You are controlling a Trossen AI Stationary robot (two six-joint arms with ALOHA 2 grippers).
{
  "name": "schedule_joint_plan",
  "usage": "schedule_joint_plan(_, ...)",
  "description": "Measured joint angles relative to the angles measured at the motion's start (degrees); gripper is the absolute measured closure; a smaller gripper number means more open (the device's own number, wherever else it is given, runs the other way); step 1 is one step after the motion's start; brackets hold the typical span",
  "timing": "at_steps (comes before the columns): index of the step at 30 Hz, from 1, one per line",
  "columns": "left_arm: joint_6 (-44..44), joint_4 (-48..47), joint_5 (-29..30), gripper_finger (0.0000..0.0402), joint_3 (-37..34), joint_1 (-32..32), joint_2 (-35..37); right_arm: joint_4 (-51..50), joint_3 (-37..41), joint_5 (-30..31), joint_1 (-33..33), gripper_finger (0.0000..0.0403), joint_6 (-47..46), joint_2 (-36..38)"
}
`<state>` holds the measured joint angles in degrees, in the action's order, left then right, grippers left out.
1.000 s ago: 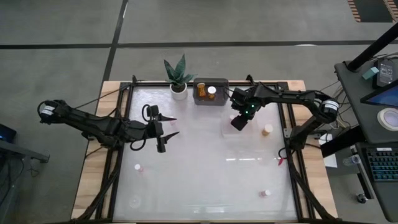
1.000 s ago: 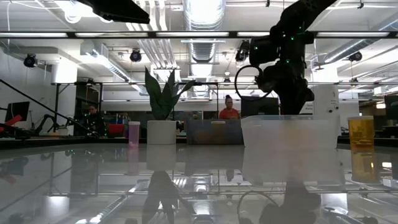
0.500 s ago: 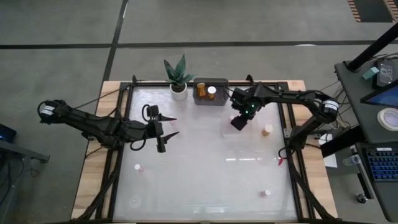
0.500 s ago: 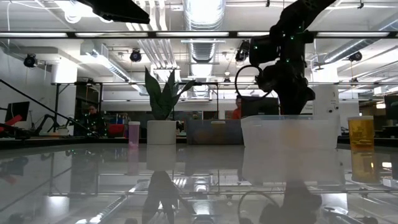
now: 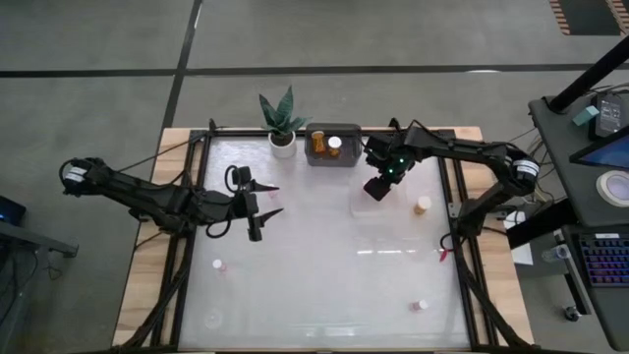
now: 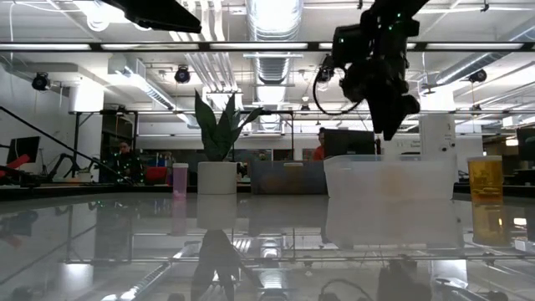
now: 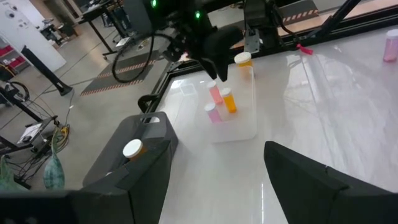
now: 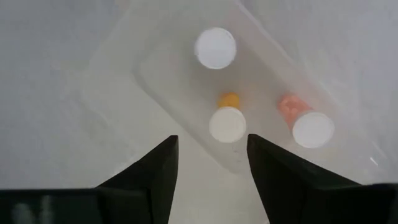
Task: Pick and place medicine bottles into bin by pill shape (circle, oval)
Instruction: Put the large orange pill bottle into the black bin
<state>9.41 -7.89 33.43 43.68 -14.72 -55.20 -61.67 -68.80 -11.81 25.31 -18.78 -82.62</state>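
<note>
with our right gripper (image 8: 208,171) spread wide and empty above the clear bin (image 8: 186,81) near the tabletop's far edge, dropping carelessly could topple the three bottles (image 8: 227,123) standing inside.

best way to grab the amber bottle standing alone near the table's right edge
Grip the amber bottle across its round body just below the white cap, coming straight down. It stands upright with open table around it, so fingers can close from either side.
</note>
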Motion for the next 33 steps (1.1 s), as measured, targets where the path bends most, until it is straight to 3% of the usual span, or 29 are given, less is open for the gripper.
schedule_joint_plan(7, 0.0, 0.1, 0.0, 0.0162, 0.0, 0.0, 0.0, 0.0, 0.3, 3.2, -4.8, 0.0227, -4.1, 5.3)
schedule_joint_plan(16, 0.0, 0.2, 0.0, 0.0162, 0.0, 0.0, 0.0, 0.9, 1.9, 10.2, -17.1, 0.0231, -14.6, 11.8)
schedule_joint_plan(28, 0.0, 0.1, 0.0, 0.0162, 0.0, 0.0, 0.0, 1.1, 2.0, 10.3, -34.3, 0.023, -33.5, 12.0)
schedule_joint_plan(33, 0.0, 0.1, 0.0, 0.0162, 0.0, 0.0, 0.0, 1.0, 2.0, 10.3, -39.2, 0.023, -36.4, 12.0)
